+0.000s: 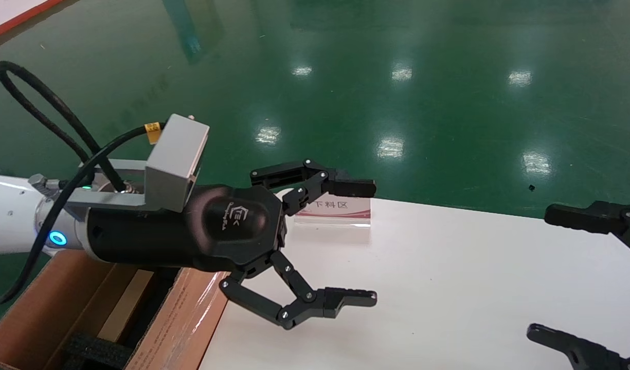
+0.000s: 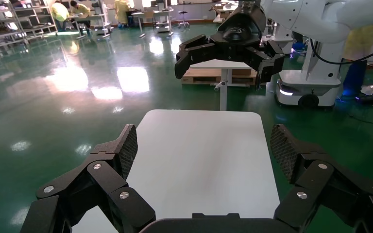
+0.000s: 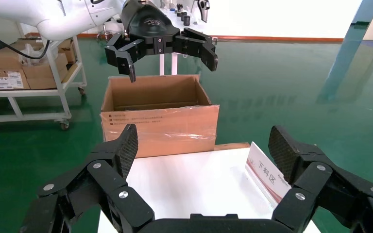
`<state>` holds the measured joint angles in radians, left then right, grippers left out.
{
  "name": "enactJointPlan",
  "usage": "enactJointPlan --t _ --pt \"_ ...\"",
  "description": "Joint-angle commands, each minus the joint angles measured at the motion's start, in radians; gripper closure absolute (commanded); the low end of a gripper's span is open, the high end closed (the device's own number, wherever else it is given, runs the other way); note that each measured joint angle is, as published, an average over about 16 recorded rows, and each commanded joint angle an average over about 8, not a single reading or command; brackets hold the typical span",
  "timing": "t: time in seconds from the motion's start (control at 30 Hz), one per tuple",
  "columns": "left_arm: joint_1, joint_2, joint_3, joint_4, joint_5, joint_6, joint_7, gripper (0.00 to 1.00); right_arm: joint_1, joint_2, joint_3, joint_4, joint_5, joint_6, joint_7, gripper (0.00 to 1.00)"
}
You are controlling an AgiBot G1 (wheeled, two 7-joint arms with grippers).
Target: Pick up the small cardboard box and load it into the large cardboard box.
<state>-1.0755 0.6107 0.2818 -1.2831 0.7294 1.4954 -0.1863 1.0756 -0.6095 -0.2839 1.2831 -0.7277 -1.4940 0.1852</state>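
The large cardboard box (image 1: 37, 313) stands open at the table's left end, with black foam (image 1: 96, 352) inside and shiny tape on its near flap; it also shows in the right wrist view (image 3: 160, 124). A paler tan panel (image 1: 124, 303) lies inside it; I cannot tell what it is. The small cardboard box does not otherwise show. My left gripper (image 1: 371, 241) is open and empty, raised over the table just right of the large box. My right gripper (image 1: 541, 272) is open and empty at the table's right end.
The white table (image 1: 448, 282) carries a small red-and-white sign (image 1: 335, 208) at its far edge. Green floor lies beyond. A trolley with cartons (image 3: 9, 73) stands far behind the large box.
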Motion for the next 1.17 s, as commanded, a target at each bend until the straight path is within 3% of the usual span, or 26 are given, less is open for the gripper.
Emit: enactJointPlan --t 0.03,1.17 --pt "0.0 0.0 0.0 0.0 0.0 0.0 0.0 0.0 0.0 0.0 0.001 0.0 0.0 0.0 0.0 0.0" --pt "0.001 0.0 0.0 0.0 -0.001 -0.001 0.0 0.0 -0.001 -0.002 0.005 0.001 -0.003 -0.001 0.002 0.0"
